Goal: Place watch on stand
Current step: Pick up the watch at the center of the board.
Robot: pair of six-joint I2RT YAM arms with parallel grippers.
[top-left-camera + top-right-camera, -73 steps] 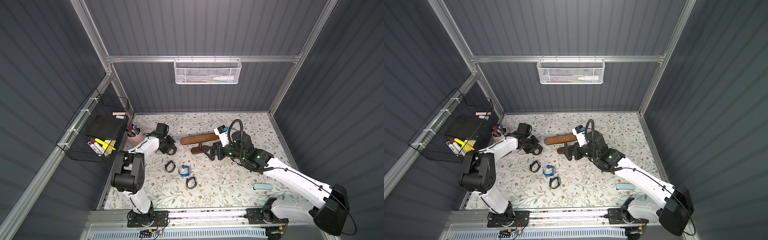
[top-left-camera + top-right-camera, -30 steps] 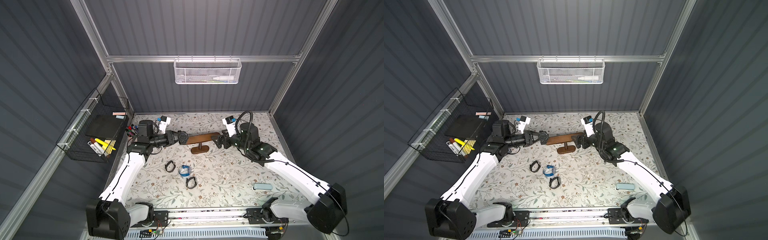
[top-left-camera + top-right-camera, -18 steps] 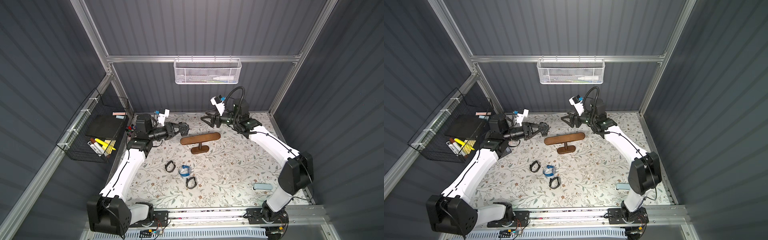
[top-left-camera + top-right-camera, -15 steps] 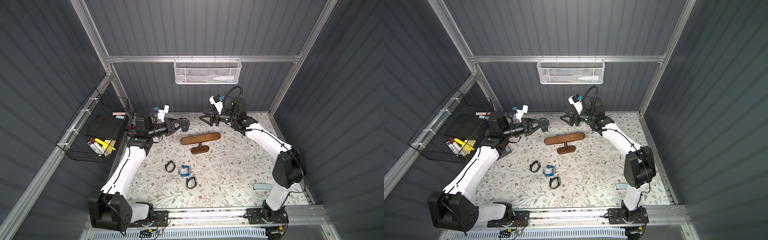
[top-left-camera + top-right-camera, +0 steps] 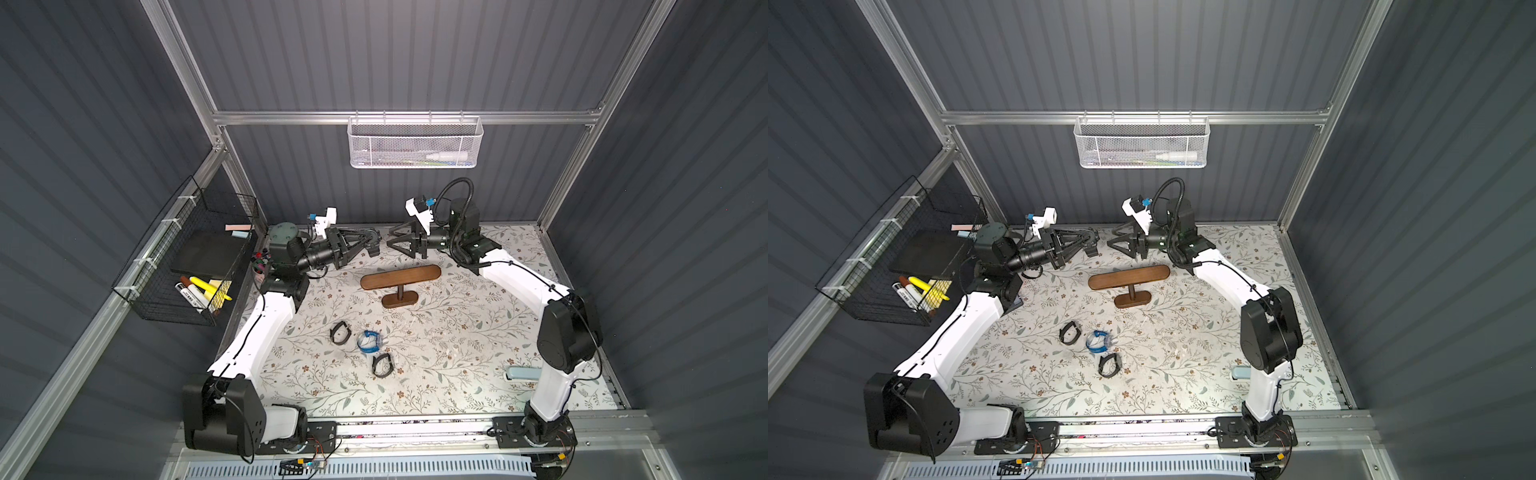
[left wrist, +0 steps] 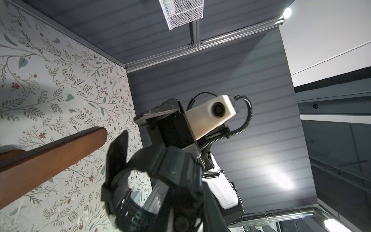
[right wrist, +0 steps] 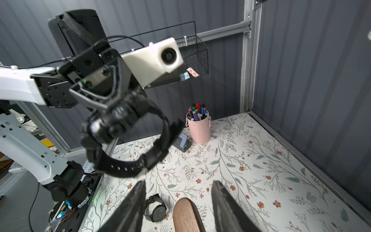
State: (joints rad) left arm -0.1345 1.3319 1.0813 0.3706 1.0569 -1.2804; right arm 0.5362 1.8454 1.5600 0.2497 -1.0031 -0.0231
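Watch (image 7: 112,125) — black and chunky, its strap closed into a loop — is held clear of the table (image 5: 457,365) by the left gripper (image 5: 368,244), whose jaws are pinched onto the case side of the loop. The rest of the loop hangs free beyond the fingertips, and it is not seen to touch anything else.

The right gripper (image 5: 392,242) is pointed straight at the left one, tip to tip and just apart, at much the same height. Its fingers (image 7: 134,202) are part open and nothing is caught between them. In the right wrist view the watch is seen ahead of those parted fingers, not between them.

The stand (image 5: 401,276) is set upright on the table below the two grippers and a little toward the arm bases from them, its long bar lying roughly along the line that joins them. A rounded end of the bar is seen under the gap of the right gripper in the right wrist view. In the left wrist view an end is seen beside the held watch, apart from it.

Farther toward the arm bases from both grippers, a second black watch (image 5: 340,332), a blue watch (image 5: 369,341) and a third black watch (image 5: 383,365) are laid close together on the table. Behind the left gripper — as seen from the right wrist — a pink cup (image 7: 198,130) of pens is stood by the wall.
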